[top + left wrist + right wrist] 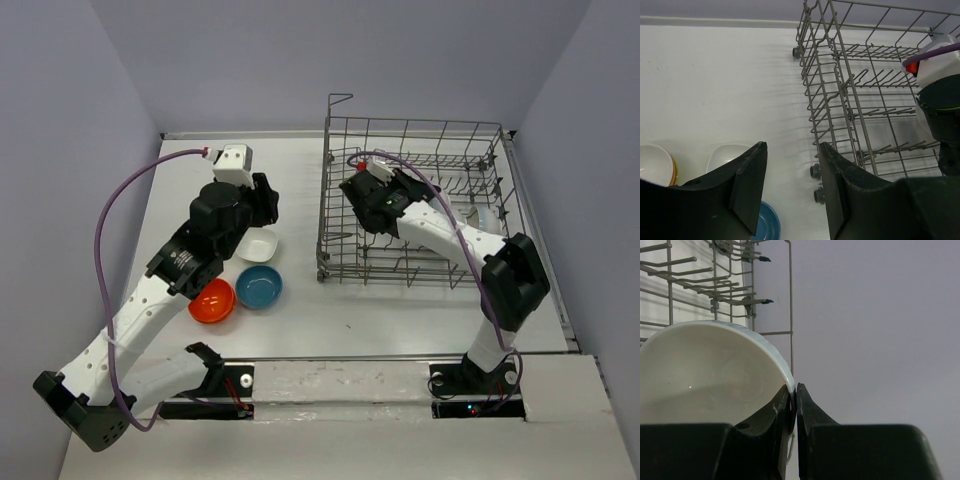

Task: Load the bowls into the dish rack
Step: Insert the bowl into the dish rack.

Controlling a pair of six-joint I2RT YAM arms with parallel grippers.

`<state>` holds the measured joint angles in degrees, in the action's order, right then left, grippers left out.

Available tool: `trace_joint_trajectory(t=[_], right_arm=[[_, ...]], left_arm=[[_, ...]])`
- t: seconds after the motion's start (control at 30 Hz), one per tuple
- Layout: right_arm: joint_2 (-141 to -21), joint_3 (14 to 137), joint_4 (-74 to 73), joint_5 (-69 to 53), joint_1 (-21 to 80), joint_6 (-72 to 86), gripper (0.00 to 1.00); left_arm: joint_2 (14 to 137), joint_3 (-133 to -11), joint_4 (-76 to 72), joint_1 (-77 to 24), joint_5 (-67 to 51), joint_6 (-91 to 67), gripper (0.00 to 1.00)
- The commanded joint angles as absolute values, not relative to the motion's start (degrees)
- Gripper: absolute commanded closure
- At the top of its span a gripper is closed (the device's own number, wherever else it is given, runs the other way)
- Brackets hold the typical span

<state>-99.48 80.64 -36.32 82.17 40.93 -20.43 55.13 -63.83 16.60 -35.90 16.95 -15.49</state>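
White bowl (705, 375) pinched in right gripper (795, 396), seemingly inside dish rack (420, 124), left gripper (792, 152) agape

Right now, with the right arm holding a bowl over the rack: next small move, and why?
Probably ease the right gripper down a little so the white bowl settles between the tines of the dish rack, then release. Its jaws pinch the bowl's rim, and the top view puts the gripper inside the rack's outline. How high it hangs I cannot tell.
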Motion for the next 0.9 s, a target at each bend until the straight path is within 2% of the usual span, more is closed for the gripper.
trace_joint_trajectory(t=[0.0,0.57,0.87], right_arm=[[-100.98,82.61,-34.28,97.64,40.61,-23.73,0.99],[-103.45,88.06,-34.45,101.87,40.08,-29.97,0.99],[-101.34,86.74,-34.63,101.78,39.55,-30.06,0.99]], left_arm=[[53.79,-63.02,13.36,-35.42,14.33,-14.68,0.44],[51.59,-59.77,11.43,-35.33,10.73,-14.94,0.44],[51.33,-59.06,10.99,-35.33,9.14,-15.12,0.44]])
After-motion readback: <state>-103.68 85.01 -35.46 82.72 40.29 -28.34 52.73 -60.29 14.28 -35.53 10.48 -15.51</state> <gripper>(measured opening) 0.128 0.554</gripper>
